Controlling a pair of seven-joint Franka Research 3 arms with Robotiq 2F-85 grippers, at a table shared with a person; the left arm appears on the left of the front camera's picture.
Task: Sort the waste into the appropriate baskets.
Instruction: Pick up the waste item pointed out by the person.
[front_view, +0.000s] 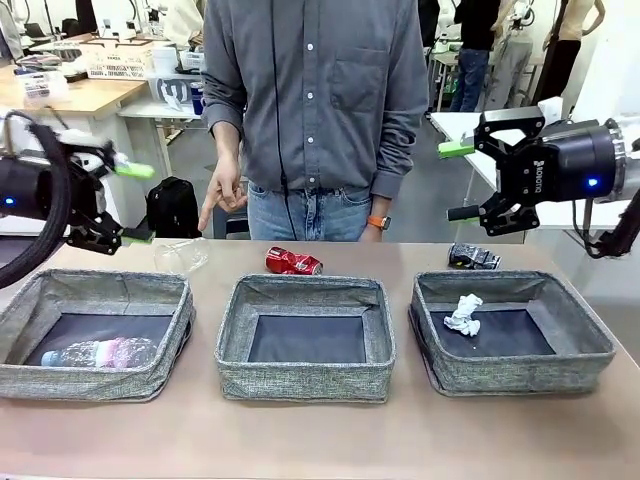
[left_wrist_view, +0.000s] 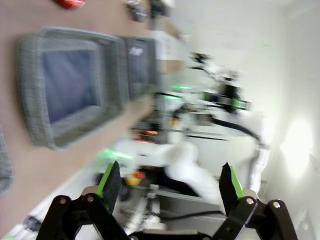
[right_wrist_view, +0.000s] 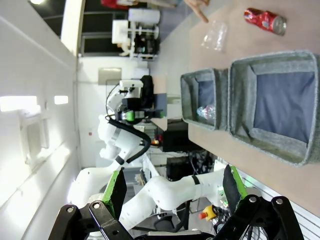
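The crumpled white paper wad (front_view: 463, 314) is seen in the right basket (front_view: 520, 370). A pink-labelled clear bottle (front_view: 100, 352) lies in the left basket (front_view: 95, 290), half hidden by its woven grey wall. Behind the middle basket (front_view: 305, 375) lies the crushed red can (front_view: 293, 262). The dark can (front_view: 473, 258) is partly cut off by the right basket's rim, and a second clear bottle (front_view: 181, 256) is hard to make out. The left gripper (front_view: 137, 204) and right gripper (front_view: 458, 181) are held spread wide, with nothing between the pads.

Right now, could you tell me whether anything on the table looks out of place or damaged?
Three pieces of waste lie on the table outside the baskets, along their far side: a clear bottle, a crushed red can and a crushed dark can. Nothing looks spilled.
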